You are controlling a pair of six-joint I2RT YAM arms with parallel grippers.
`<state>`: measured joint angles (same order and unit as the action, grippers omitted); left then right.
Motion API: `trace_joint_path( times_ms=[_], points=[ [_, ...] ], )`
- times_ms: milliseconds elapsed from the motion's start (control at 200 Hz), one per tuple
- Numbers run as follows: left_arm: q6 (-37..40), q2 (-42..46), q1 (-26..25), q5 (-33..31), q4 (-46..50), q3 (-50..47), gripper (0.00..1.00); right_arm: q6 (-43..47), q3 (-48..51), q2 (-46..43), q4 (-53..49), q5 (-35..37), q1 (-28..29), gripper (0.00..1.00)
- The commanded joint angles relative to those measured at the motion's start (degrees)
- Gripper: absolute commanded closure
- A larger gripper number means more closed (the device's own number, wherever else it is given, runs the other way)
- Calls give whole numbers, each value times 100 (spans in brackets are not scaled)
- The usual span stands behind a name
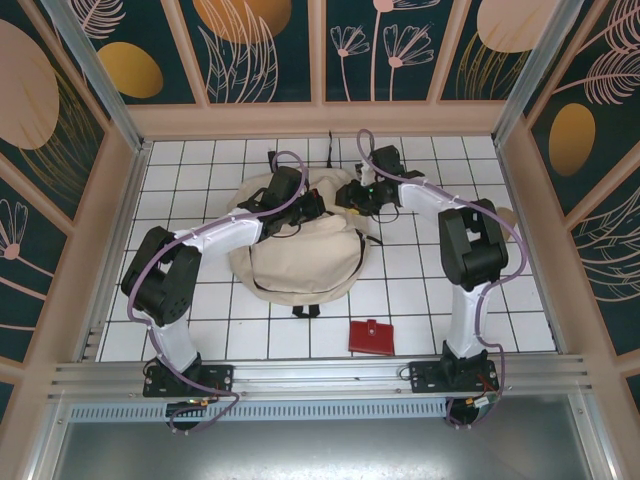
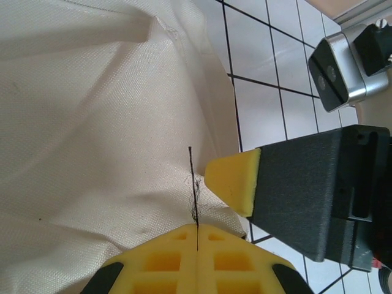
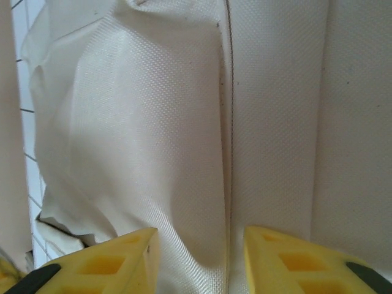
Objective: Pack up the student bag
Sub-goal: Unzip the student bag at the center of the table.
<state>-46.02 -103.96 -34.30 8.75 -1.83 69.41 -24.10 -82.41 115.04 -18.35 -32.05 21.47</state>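
Observation:
The student bag lies in the middle of the white tiled table, a large beige fabric pack with black straps. My left gripper is at its far edge. Its yellow pads are shut, pinching a thin frayed black thread that stands up from the bag's cloth. My right gripper is at the bag's far right edge, close to the left one. Its fingers stand apart with a bunched fold of the bag's fabric between them, not yet gripped. One right fingertip rests on the cloth beside the thread.
A small red wallet lies on the tiles near the front, right of centre. Wooden walls enclose the table on three sides. A black strap end sticks out at the bag's near edge.

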Motion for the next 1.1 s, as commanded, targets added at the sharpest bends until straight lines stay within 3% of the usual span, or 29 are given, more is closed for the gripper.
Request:
trace_joint_path(
  times_ms=[0,140,270,405,676,1096],
  points=[
    [159,237,8,-177,-82,-68,100,160,-278,219,-547,533,189,55],
    [190,243,11,-173,-54,-54,100,230,-398,142,-987,1323,398,53],
    [213,207,6,-106,-55,-59,100,138,-369,11,-1047,740,401,55],
    [251,283,11,-78,-97,-166,100,-151,116,-421,-462,-290,384,68],
    [266,438,7,-179,-103,-405,100,-428,388,-881,-176,-154,196,100],
    [374,539,8,-1269,395,-446,100,-355,752,-1046,-168,337,173,100]
  ],
)
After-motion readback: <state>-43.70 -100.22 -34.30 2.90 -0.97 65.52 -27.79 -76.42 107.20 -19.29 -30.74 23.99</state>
